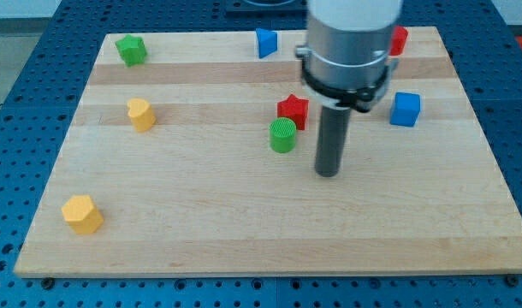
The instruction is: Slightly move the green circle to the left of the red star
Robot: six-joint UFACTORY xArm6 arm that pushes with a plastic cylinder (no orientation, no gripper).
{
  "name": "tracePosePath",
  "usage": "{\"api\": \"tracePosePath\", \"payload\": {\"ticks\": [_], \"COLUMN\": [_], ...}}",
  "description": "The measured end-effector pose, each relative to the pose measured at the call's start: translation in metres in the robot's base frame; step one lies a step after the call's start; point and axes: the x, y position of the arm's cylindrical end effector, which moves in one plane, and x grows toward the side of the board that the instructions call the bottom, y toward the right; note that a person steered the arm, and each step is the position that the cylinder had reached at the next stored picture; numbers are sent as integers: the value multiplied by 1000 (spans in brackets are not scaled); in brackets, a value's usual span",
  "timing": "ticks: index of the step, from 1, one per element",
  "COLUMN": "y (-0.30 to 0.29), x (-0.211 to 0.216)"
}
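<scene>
In the single camera view, my tip [329, 174] rests on the wooden tabletop [244, 222], a little toward the view's right and slightly toward the view's bottom of the green circle [283, 135]. A bare strip of wood separates them, so I am near the circle but not touching it. I carry no pincer, only this straight dark rod, so there is nothing to report as apart, together or clamped.

The green circle stands just below and to the view's left of the red star [293, 110], so close that their edges appear to touch or nearly touch. I judge the task as barely begun or at most partly done: the circle sits more beneath the star than clearly beside it on the left. What seems left is a short push toward the view's left and a touch toward the view's top, and my tip is on the correct side of the circle for that. The risk I see is nudging the star along with it, since the two stand so close.

Counting the blocks: two green, the circle and a star-like green block [132, 50] at the view's top left; two yellow blocks [141, 114] [82, 214] on the left side; two blue, a blue cube [406, 109] at the right and a blue block [266, 42] at the top; two red, the star and a red block [400, 40] partly hidden behind my arm
</scene>
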Motion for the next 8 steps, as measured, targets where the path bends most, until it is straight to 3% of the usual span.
{"api": "tracePosePath", "payload": {"ticks": [1,3,5,7,8], "y": [-17,-68,-79,-85,-85], "x": [-30,-43,-28,-62,-45]}}
